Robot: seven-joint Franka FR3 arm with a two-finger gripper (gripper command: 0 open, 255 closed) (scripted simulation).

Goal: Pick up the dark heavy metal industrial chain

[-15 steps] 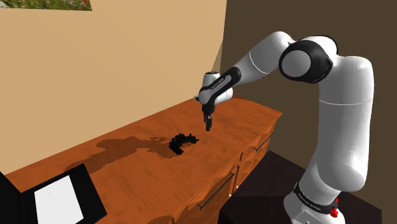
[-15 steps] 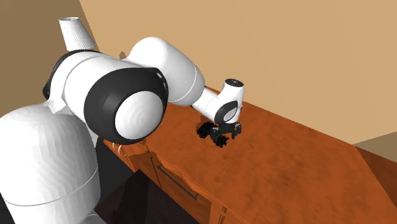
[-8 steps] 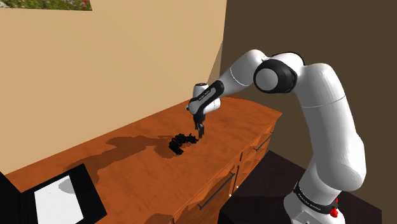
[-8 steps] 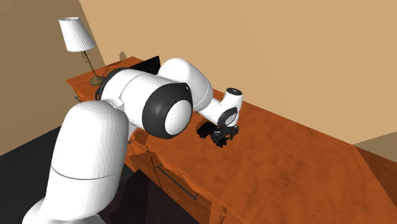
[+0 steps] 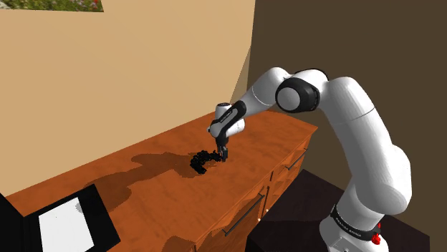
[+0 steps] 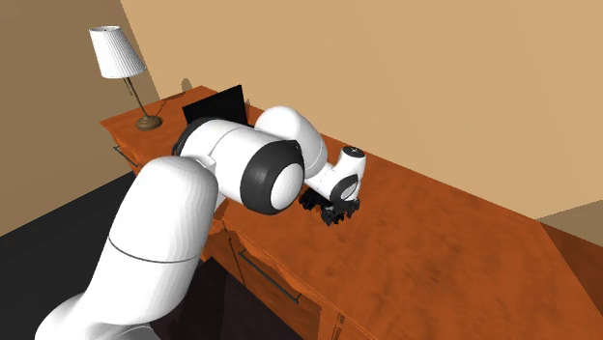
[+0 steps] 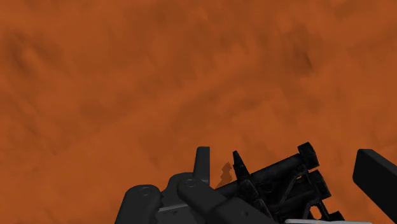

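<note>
The dark chain (image 5: 201, 161) lies in a small curled heap on the orange-brown wooden dresser top (image 5: 150, 190). My black gripper (image 5: 223, 153) has come down at the heap's end nearest the arm, fingertips close to the wood. In the second exterior view the white wrist hangs over the chain (image 6: 323, 206), and the gripper (image 6: 341, 211) sits low against it. In the wrist view the fingers stand apart, and the gripper (image 7: 289, 178) straddles a stretch of chain (image 7: 280, 181). A gap shows between the chain and one finger (image 7: 375, 181), so the gripper is open.
A black flat case with a white panel (image 5: 70, 223) lies at the dresser's near left corner in the shoulder view. A table lamp (image 6: 120, 60) and a black panel (image 6: 216, 102) stand at the dresser's far end. A tan wall (image 5: 122, 64) backs the dresser; drawer handles (image 5: 243, 215) line its front.
The arm has swung toward the shoulder view's left and lowered. The gripper went from hanging above and beside the chain to sitting down at the chain's end. The chain has not moved.
</note>
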